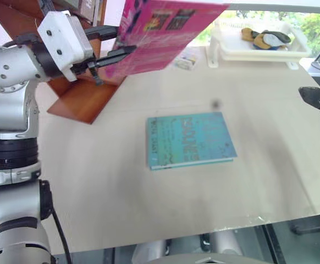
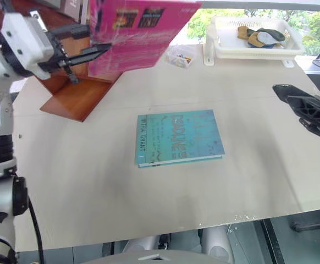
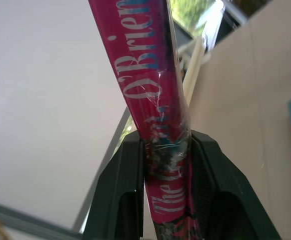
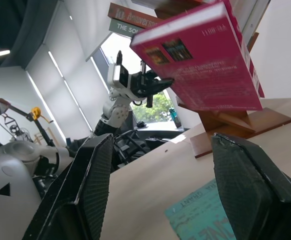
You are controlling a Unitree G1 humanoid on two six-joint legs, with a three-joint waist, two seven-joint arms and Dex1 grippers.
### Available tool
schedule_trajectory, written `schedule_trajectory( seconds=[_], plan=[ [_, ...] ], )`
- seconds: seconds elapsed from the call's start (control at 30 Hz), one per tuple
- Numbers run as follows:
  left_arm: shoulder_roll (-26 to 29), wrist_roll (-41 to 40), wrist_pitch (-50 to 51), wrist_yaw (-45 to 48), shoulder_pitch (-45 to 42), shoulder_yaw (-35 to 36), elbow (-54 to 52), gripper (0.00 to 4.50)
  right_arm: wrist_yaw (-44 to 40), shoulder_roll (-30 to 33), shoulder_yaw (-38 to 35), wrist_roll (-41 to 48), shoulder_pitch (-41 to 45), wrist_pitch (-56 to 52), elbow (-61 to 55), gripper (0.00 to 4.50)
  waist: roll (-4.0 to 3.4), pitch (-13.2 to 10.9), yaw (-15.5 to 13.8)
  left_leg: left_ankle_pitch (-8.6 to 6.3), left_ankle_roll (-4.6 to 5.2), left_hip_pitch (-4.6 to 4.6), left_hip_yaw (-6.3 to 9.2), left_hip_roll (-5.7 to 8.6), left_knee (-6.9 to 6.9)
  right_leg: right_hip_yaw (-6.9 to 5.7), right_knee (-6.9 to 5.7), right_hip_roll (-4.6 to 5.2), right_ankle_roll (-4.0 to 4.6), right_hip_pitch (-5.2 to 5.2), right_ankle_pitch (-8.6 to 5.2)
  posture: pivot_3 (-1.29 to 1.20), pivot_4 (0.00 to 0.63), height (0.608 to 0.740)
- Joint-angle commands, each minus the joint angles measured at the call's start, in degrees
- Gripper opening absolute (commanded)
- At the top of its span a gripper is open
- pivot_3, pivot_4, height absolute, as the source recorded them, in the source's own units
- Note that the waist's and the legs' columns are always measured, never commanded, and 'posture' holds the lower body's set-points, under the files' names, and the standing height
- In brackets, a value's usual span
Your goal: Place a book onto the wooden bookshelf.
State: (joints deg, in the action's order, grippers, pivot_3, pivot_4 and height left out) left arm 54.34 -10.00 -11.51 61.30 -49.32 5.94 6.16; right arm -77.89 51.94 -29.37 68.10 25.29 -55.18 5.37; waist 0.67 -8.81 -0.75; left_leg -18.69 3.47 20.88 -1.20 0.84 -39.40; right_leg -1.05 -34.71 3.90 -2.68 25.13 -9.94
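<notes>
I see my left tool (image 1: pixel 113 47) clamped on the pink book (image 1: pixel 160 30), lifted beside the wooden bookshelf (image 1: pixel 83 96). My right tool (image 4: pixel 158 185) stands wide, empty. White tray (image 2: pixel 248 49) holds small yellow-and-dark items (image 2: pixel 258 36); teal book (image 2: pixel 179 137) lies on the bench (image 2: pixel 259 181).

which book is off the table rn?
The bright pink paperback book, shut in the left gripper and held in the air; the teal-blue book lies flat on the table.
</notes>
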Motion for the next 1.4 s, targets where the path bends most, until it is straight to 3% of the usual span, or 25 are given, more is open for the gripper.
schedule_trajectory(
  seconds=[0.03,0.4,0.7,0.9,1.03,1.4],
  plan=[
    [5.0,3.8,-10.3,2.3,-3.7,0.3,2.9,0.81,-0.9,1.4,-0.6,0.3,1.6,-0.3,0.5,3.15,0.00,0.0,0.0,0.00,0.00,0.01,0.00,0.00,0.00,-0.01,0.01,0.00,0.00,0.00,0.00,0.00,0.150,0.740],
    [13.7,4.2,-15.3,9.0,-5.5,0.0,5.3,0.81,-1.6,1.2,0.9,-2.4,5.6,0.5,3.2,3.15,0.01,0.0,0.1,-0.01,0.03,0.13,0.05,-0.02,-0.02,-0.13,-0.10,0.00,-0.03,0.01,-0.01,0.00,0.150,0.740],
    [21.1,11.8,-28.5,6.5,-6.0,-1.3,21.4,0.81,-1.4,0.8,1.4,-3.5,6.9,0.6,3.8,3.15,-0.01,0.0,0.1,-0.02,0.03,0.10,0.00,-0.01,-0.01,-0.12,-0.07,0.00,-0.05,0.02,-0.03,0.00,0.150,0.740],
    [19.1,21.1,-38.8,0.3,-10.1,-6.6,36.9,0.81,-0.8,0.6,1.3,-3.5,7.6,0.6,3.6,3.15,-0.01,0.0,-0.1,-0.02,0.04,0.15,-0.03,0.02,-0.04,-0.25,-0.12,0.02,-0.05,-0.01,-0.03,0.00,0.150,0.740],
    [18.4,32.4,-45.3,-11.7,-14.8,-10.8,44.7,0.81,0.4,-0.1,0.7,-3.5,6.8,1.1,2.6,3.15,-0.01,0.0,0.0,-0.02,0.03,0.29,-0.07,0.06,-0.09,-0.43,-0.10,0.04,-0.06,-0.01,-0.02,0.00,0.150,0.740],
    [18.8,47.9,-45.1,-25.8,-26.9,-21.0,58.4,0.81,2.5,0.1,-0.7,-3.1,5.1,1.3,0.8,3.15,0.01,0.0,-0.1,-0.01,0.04,0.34,-0.01,0.05,-0.18,-0.63,-0.16,0.12,-0.07,-0.04,-0.03,0.00,0.150,0.740]
  ],
)
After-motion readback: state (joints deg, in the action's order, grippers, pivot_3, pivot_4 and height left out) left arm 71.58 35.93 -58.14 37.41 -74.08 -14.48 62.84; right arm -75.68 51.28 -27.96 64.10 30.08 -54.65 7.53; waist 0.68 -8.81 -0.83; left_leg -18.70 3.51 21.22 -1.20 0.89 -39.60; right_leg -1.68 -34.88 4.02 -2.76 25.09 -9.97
